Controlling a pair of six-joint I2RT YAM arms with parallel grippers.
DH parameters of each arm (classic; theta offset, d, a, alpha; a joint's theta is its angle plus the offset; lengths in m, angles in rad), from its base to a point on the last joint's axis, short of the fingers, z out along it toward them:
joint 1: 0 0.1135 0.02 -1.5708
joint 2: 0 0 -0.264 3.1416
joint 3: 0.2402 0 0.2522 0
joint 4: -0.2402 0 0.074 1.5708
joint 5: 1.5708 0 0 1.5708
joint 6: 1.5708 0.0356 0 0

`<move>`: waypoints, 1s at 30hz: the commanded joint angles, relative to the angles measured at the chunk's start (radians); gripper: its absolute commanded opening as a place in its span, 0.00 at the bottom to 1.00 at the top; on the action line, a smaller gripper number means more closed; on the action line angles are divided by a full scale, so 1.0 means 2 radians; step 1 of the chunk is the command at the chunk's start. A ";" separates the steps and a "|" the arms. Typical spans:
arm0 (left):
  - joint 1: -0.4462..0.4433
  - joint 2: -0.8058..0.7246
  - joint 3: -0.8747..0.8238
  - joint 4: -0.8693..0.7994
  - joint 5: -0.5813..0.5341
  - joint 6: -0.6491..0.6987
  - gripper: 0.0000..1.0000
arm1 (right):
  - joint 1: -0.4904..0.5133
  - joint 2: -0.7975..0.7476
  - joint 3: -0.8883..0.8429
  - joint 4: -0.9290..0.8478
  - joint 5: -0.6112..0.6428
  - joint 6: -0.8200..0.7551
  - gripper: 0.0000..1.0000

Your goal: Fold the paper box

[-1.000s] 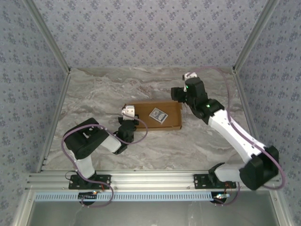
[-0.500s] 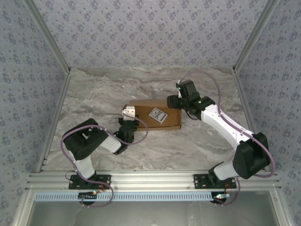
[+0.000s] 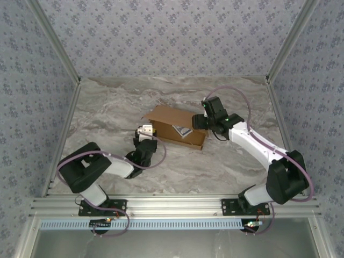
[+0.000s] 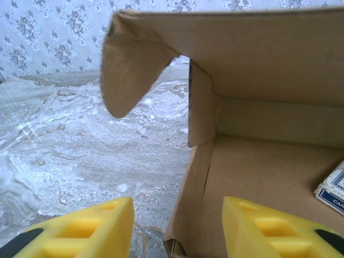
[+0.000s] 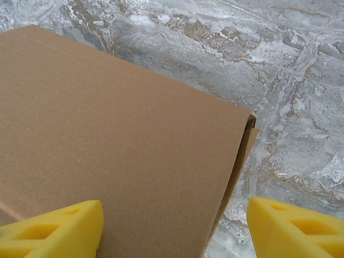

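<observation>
The paper box (image 3: 167, 117) is a brown cardboard mailer lying mid-table, its lid tilted up and over the tray. My left gripper (image 3: 148, 135) is at the box's left end. In the left wrist view this gripper (image 4: 177, 231) is open, its yellow fingers (image 4: 80, 231) straddling the box's side wall (image 4: 188, 215) without pinching it; the lid's rounded tab (image 4: 129, 64) hangs above. My right gripper (image 3: 198, 122) is at the lid's right end. It is open (image 5: 174, 231), poised over the lid's outer face (image 5: 118, 134) near its corner, holding nothing.
A small white-and-dark card pack (image 3: 181, 130) lies inside the tray, seen at the right edge of the left wrist view too (image 4: 333, 188). Marble tabletop (image 3: 118, 102) surrounds the box; patterned walls enclose the back and both sides.
My left gripper has opened and let go of the box's side wall. The right gripper moved left and down onto the lid, which has swung forward over the tray; the box turned slightly.
</observation>
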 commanded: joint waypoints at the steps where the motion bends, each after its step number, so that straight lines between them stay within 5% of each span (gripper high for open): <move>1: -0.003 -0.044 -0.008 -0.095 0.004 -0.050 0.50 | 0.000 0.002 -0.007 -0.002 0.002 0.006 0.73; 11: 0.002 -0.273 0.031 -0.444 0.100 -0.091 0.60 | 0.019 0.029 -0.026 0.006 0.026 0.002 0.73; 17: 0.059 -0.354 0.084 -0.547 0.189 -0.090 0.66 | 0.028 0.058 -0.039 0.017 0.042 -0.005 0.74; 24: 0.190 -0.231 0.169 -0.528 0.365 -0.075 0.72 | 0.029 0.063 -0.027 0.015 0.047 -0.018 0.75; 30: 0.225 -0.078 0.266 -0.534 0.468 -0.055 0.74 | 0.011 0.045 -0.033 0.015 0.012 -0.011 0.77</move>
